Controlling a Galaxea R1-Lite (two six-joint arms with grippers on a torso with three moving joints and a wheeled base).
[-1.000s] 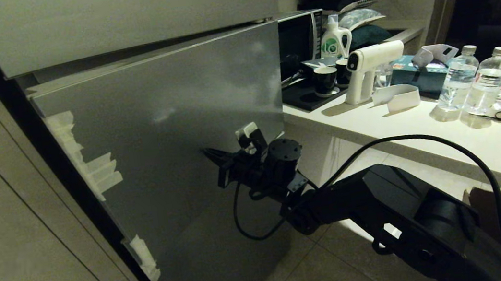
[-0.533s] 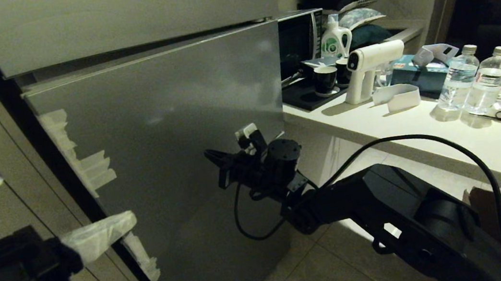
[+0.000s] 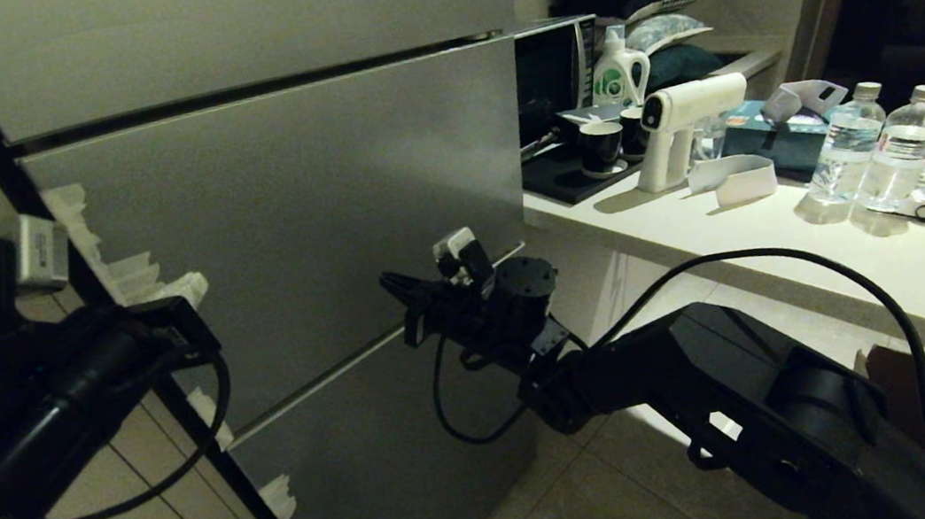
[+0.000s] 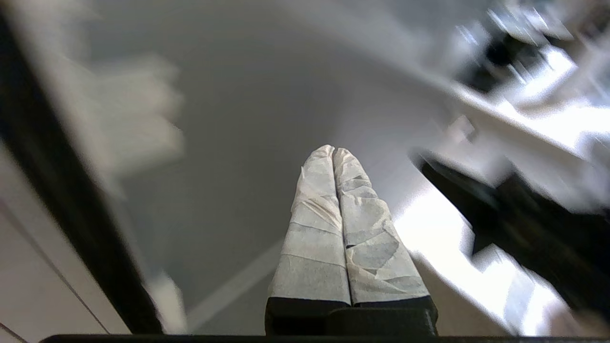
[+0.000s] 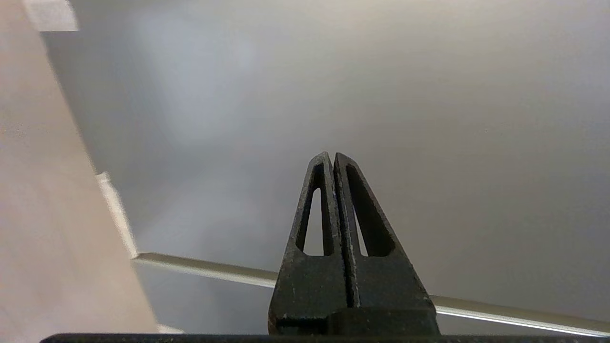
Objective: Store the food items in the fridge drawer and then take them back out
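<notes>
Dim kitchen corner here, tiled floor, a pale countertop (image 3: 783, 253) running along the right side with a white spray gun (image 3: 682, 128), a detergent bottle (image 3: 618, 69), a couple of dark mugs and three water bottles (image 3: 894, 140) on it. The whole middle of the head view is the grey metal fridge front (image 3: 303, 200), panels all flush and shut, with scraps of white tape (image 3: 133, 271) stuck down its left edge. So the fridge drawer itself isn't visible anywhere, it has to be behind those closed panels, and I can't spot any food items either. The right gripper (image 5: 332, 164) sits just in front of the middle panel near the seam between panels, black fingers pressed together with nothing between them; can't tell if the tips actually touch the metal. The left gripper (image 4: 332, 155) is over by the taped left edge of the fridge, its tape-wrapped fingers (image 4: 314, 228) also pinched together and empty, pointing at the panel. My read: with everything closed and both grippers empty, this is either the gap between storing and taking back out or right at the end. If it's the gap, the next move would need a gripper at that taped edge to pull the door open, then reach the drawer inside.
</notes>
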